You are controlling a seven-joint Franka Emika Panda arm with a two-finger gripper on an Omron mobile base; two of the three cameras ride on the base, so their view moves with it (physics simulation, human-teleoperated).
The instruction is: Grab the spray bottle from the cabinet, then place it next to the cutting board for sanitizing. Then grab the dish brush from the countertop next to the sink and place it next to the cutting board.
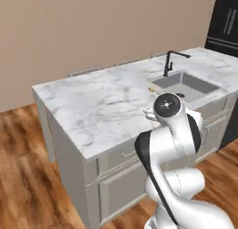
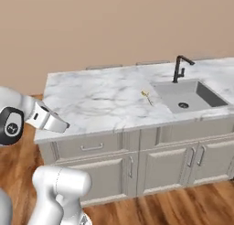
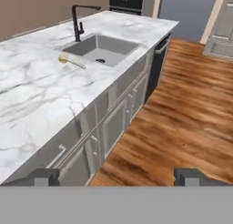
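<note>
Hand view: the gripper (image 3: 116, 175) is being held released and empty over the floor beside the countertop (image 3: 36, 95). The dish brush (image 3: 70, 60) is lying just beside the sink (image 3: 102, 48). Brush retrieval is judged pending; a forward reach is being called for.

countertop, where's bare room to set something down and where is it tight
The countertop is bare marble from its left end up to the dish brush. It gets tight by the sink: the brush lies right at the basin's left rim, and the black faucet stands behind it. The hand is open off the front edge.
</note>
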